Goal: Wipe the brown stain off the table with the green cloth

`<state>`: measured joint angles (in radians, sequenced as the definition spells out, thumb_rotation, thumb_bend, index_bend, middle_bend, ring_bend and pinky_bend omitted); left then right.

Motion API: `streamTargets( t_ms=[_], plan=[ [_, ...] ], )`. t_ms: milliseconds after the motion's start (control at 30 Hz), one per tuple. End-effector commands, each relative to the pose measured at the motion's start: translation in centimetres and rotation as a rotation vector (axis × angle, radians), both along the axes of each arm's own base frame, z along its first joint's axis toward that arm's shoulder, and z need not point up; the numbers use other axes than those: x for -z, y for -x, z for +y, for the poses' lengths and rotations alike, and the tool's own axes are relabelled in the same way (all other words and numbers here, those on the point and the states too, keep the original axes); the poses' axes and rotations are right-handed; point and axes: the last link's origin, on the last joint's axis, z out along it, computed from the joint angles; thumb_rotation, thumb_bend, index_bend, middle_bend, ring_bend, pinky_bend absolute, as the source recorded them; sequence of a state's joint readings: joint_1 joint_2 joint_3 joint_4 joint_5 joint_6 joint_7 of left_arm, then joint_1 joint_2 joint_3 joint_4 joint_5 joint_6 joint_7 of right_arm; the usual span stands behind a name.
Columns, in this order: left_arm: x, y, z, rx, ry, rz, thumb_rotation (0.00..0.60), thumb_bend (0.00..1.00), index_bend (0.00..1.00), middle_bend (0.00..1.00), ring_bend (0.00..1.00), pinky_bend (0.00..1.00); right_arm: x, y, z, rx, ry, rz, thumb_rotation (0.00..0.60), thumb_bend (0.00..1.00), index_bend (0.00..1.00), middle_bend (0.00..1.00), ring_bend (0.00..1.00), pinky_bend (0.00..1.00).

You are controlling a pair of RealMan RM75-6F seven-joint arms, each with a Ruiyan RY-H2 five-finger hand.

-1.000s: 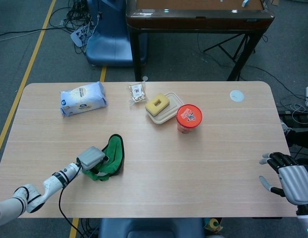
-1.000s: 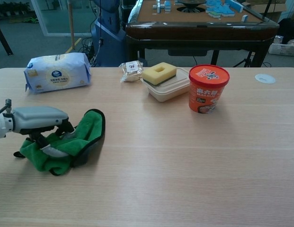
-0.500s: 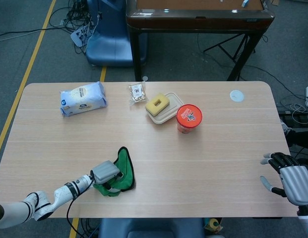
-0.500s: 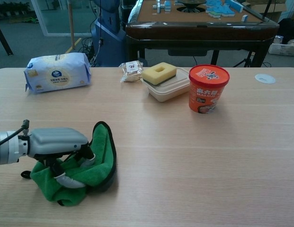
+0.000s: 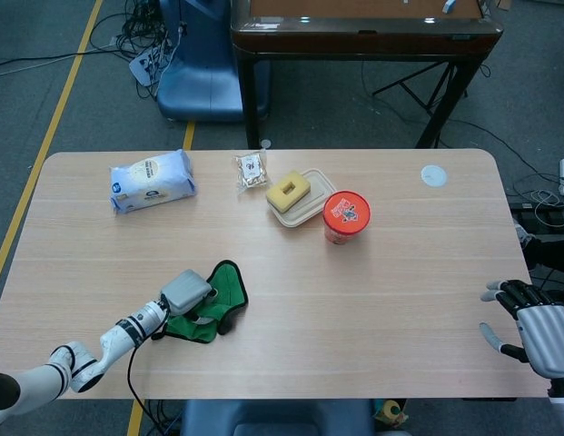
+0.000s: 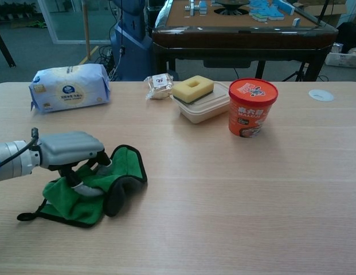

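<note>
The green cloth (image 5: pixel 218 300) (image 6: pixel 80 192) with dark edging lies bunched on the front left part of the wooden table (image 5: pixel 400 272). My left hand (image 5: pixel 187 291) (image 6: pixel 70 150) rests on top of it, fingers curled down into the folds, gripping and pressing it onto the tabletop. My right hand (image 5: pixel 534 331) hovers at the table's front right corner with its fingers apart and nothing in it; the chest view does not show it. No brown stain shows in either view; the wood under the cloth is hidden.
A blue-white wipes pack (image 5: pixel 153 180) (image 6: pixel 69 86) lies at the back left. A small snack packet (image 5: pixel 251 171), a yellow sponge (image 5: pixel 289 191) on a beige box (image 6: pixel 206 106) and a red noodle cup (image 5: pixel 346 216) (image 6: pixel 253 106) stand mid-back. A white disc (image 5: pixel 433 175) sits back right.
My left hand slid the cloth toward the front edge and rightward, then drew it back away from the edge. The cloth has changed shape, now flatter. The right hand barely moved.
</note>
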<state>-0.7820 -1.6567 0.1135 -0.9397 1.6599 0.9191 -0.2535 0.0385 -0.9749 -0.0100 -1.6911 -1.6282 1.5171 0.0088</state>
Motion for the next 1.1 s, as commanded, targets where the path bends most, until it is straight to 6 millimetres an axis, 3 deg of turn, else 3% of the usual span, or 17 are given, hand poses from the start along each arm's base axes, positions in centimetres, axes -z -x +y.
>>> streamTargets(
  t_ms=[33, 267, 467, 667, 1100],
  plan=[
    [-0.6, 0.7, 1.0, -0.031, -0.052, -0.010, 0.600, 0.25, 0.66, 0.66, 0.67, 0.96, 0.0, 0.0, 0.0, -0.002, 0.001, -0.002, 0.600, 0.37, 0.38, 0.31, 0.23, 0.26],
    [-2.4, 2.6, 3.6, -0.042, -0.188, 0.042, 0.600, 0.25, 0.66, 0.67, 0.67, 0.96, -0.1, 0.1, -0.1, -0.004, 0.000, -0.005, 0.600, 0.37, 0.38, 0.31, 0.23, 0.26],
    [-2.9, 3.8, 4.1, -0.040, -0.236, 0.075, 0.600, 0.25, 0.66, 0.67, 0.67, 0.96, 0.0, 0.1, -0.1, -0.004, -0.003, -0.005, 0.600, 0.37, 0.38, 0.31, 0.23, 0.26],
    [-1.5, 3.3, 2.4, -0.010, -0.148, 0.049, 0.600, 0.25, 0.66, 0.67, 0.67, 0.96, 0.0, -0.1, -0.3, -0.007, -0.006, -0.002, 0.600, 0.37, 0.38, 0.31, 0.23, 0.26],
    [1.6, -0.1, -2.3, 0.056, 0.062, -0.047, 0.600, 0.25, 0.66, 0.67, 0.66, 0.96, -0.1, -0.1, 0.0, -0.004, 0.000, -0.004, 0.600, 0.37, 0.38, 0.31, 0.23, 0.26]
  ],
)
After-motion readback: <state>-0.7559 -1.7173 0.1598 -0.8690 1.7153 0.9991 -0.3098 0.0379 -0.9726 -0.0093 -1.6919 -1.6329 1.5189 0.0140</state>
